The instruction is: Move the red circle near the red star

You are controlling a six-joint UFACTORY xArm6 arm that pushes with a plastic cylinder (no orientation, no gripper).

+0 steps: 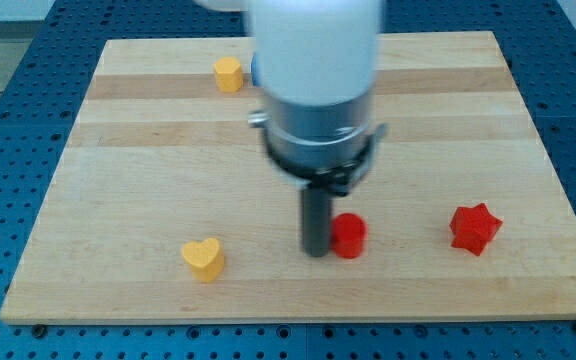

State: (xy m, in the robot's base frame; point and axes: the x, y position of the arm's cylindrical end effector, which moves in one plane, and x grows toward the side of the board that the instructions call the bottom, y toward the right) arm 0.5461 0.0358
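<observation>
The red circle lies on the wooden board a little right of the view's centre, toward the bottom. The red star lies to its right, about a hundred pixels away. My tip stands right against the red circle's left side, touching or nearly touching it. The rod hangs from the arm's large white and dark body, which covers the board's middle top.
A yellow heart lies at the view's lower left. A yellow block sits near the top edge, left of the arm. A blue block peeks out beside it, mostly hidden by the arm.
</observation>
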